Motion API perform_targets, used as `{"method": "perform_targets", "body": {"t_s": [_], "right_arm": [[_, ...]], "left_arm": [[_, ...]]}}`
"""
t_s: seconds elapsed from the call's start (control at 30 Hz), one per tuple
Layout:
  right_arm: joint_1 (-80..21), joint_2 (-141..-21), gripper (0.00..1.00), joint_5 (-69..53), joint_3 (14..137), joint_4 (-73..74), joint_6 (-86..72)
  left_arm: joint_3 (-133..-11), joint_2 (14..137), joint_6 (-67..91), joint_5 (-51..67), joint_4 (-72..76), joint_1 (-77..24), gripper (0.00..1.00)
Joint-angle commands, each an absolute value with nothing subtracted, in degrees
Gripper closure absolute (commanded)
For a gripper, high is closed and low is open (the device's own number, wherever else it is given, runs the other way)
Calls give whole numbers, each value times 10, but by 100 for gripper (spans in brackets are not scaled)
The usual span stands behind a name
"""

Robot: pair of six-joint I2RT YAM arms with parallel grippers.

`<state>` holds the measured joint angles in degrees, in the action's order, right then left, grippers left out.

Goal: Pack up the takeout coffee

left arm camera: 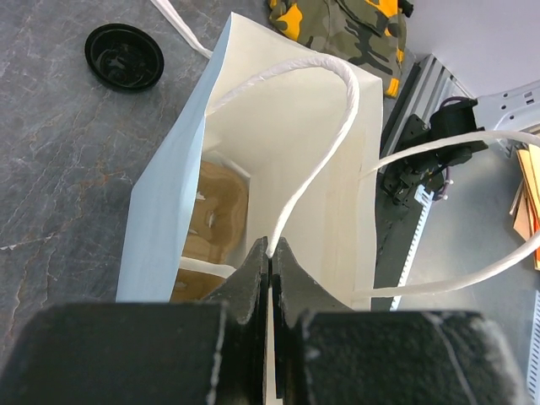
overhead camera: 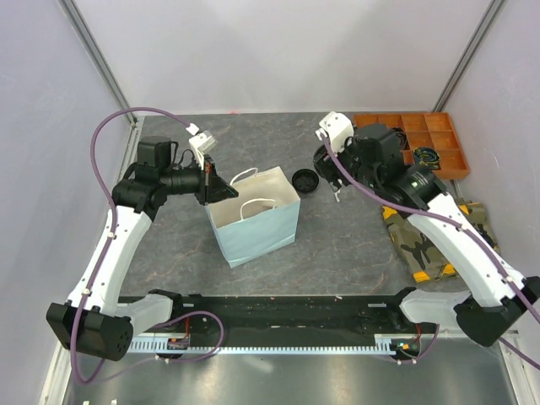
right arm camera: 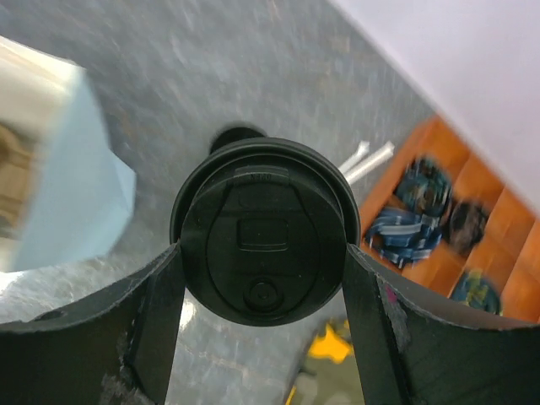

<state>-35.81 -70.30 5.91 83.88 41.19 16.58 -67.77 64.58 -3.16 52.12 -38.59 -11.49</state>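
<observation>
Grey stone tabletop carries the light-blue bag (overhead camera: 256,221) at mid-table. Your left gripper (left arm camera: 270,257) is pinched shut on its handle, propping the mouth open. Your right gripper (right arm camera: 263,274) clamps the takeout coffee (right arm camera: 266,228) near the bag. This looks like the transfer step: next, centre over the opening and lower it upright.

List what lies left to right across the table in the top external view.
In order: left hand → light-blue paper bag that it pinches → loose black lid → right hand gripping the takeout coffee → orange compartment tray.
</observation>
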Motion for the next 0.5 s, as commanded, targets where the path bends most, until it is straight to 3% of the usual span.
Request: {"method": "perform_targets", "body": {"t_s": [0.0,0.13,0.47], "right_arm": [[-319,-738,76,82,808,453,103],[-273,-780,78,-45,746,447,87],[-238,-824,76,-95,657,287,104]], "left_arm": [[-688,643,-21,514,-359,-115,98],[-697,655,-27,518,-359,-115,98],[-687,654,-14,516,-348,-115,98]]}}
